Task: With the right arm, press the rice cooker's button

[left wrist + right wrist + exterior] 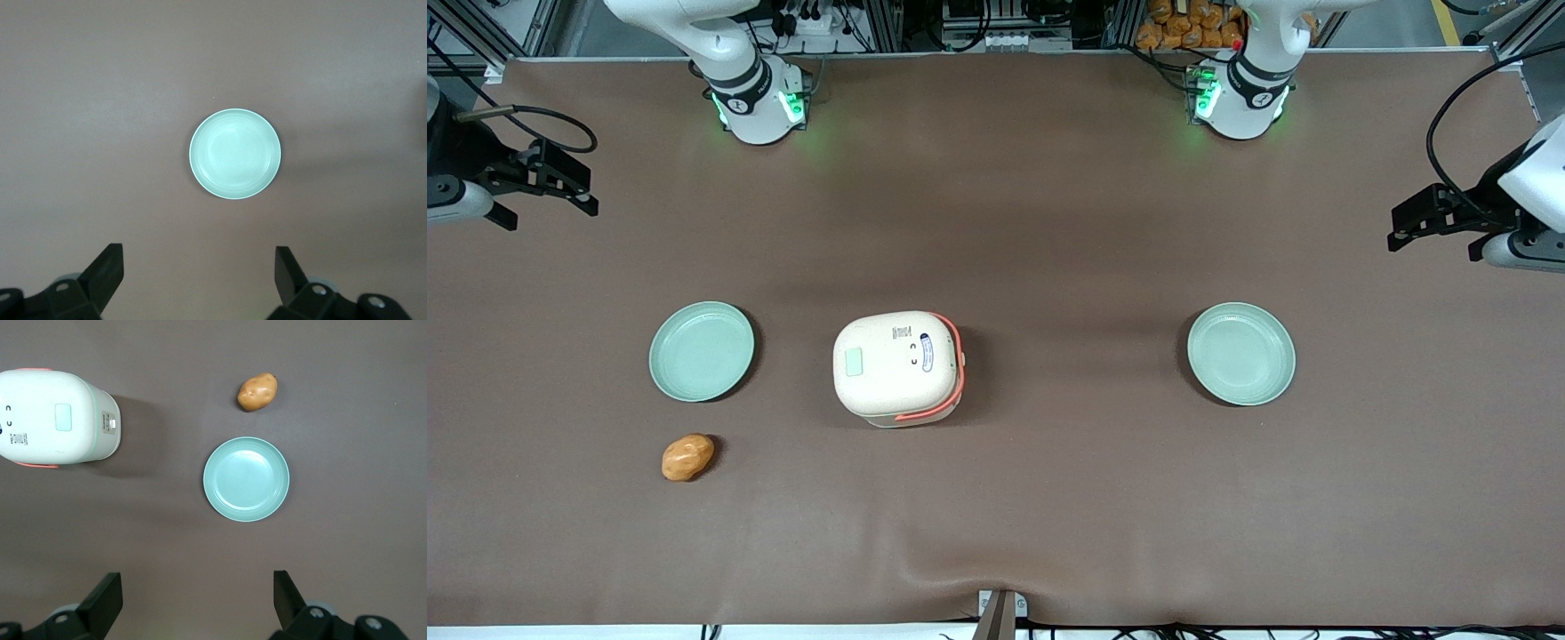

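Observation:
The rice cooker (pixel 898 369) stands mid-table, cream with a coral-orange handle band, its lid down. A pale green square patch (pixel 854 362) sits on the lid's top. The cooker also shows in the right wrist view (pixel 53 417), with the green patch (pixel 63 417) on it. My right gripper (pixel 551 209) hangs at the working arm's end of the table, well apart from the cooker and farther from the front camera than it. In the right wrist view the gripper (pixel 197 587) is open and empty, high above bare mat.
A pale green plate (pixel 702 351) lies beside the cooker toward the working arm's end, also in the right wrist view (pixel 246 479). A potato (pixel 687 457) lies nearer the front camera than that plate. A second plate (pixel 1241 353) lies toward the parked arm's end.

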Motion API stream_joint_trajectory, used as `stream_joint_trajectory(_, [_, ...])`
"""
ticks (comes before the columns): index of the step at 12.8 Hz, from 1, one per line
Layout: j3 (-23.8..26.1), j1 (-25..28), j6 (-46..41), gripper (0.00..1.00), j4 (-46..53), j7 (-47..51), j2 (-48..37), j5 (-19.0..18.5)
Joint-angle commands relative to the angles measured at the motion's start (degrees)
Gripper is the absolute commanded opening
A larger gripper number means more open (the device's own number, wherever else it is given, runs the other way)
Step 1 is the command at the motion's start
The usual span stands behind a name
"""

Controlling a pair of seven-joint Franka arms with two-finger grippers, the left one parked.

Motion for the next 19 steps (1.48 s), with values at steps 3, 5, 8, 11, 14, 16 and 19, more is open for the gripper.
stream_joint_trajectory(3, [-0.34, 0.77, -0.42, 1.00, 1.84, 1.00, 0.90, 0.93])
stream_joint_trajectory(5, [-0.34, 0.77, -0.51, 1.00, 2.63, 1.27, 1.08, 1.01])
stream_joint_trajectory(8, [-0.34, 0.77, -0.42, 1.00, 2.63, 1.35, 1.08, 1.10])
stream_joint_trajectory(11, [-0.25, 0.77, -0.42, 1.00, 2.72, 1.35, 1.35, 1.19])
stream_joint_trajectory(14, [-0.25, 0.77, -0.42, 1.00, 2.72, 1.27, 1.35, 1.19])
stream_joint_trajectory(16, [-0.25, 0.77, -0.51, 1.00, 2.80, 1.27, 1.35, 1.19])
stream_joint_trajectory(19, [-0.25, 0.68, -0.42, 1.00, 2.80, 1.27, 1.35, 1.19])
